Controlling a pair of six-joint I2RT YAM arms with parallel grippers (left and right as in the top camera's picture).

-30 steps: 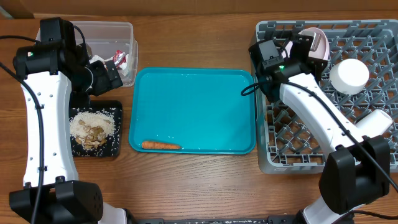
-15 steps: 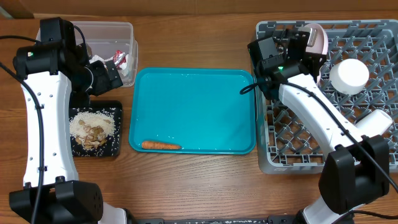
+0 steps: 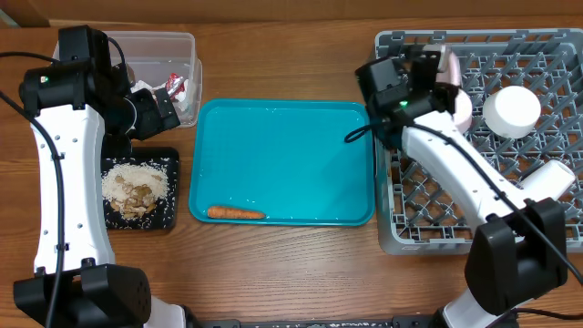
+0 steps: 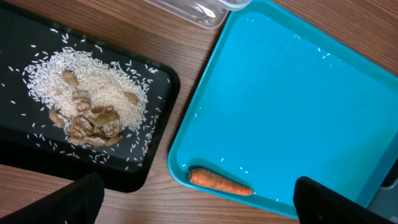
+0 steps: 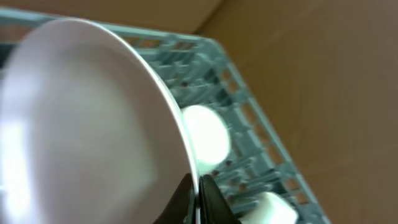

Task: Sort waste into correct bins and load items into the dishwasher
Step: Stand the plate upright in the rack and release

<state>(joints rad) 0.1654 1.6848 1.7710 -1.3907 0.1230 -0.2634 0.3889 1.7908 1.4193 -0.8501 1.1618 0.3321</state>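
Two pincers are mine. My right pincer (image 5: pixel 196 198) is clenched on the rim of the pink-white plate (image 5: pixel 81 124), held tilted over the grey rack (image 3: pixel 547 64). My left pincer (image 3: pixel 157 111) hangs spread wide and empty between the clear tub (image 3: pixel 155 41) and the black tray (image 3: pixel 173 214). The carrot (image 3: pixel 235 213) lies in the teal tray (image 3: pixel 291 137).

R hand (image 5: pixel 198 194) pinching pink-white plate (image 5: pixel 81 124) rim, tilted over grey rack (image 5: pixel 250 147); white bowl (image 5: pixel 208 134) behind.

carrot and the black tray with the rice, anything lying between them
Nothing loose. Between the carrot and the black tray are only the raised rim of the teal tray and a narrow strip of bare wooden table, clearest in the left wrist view.
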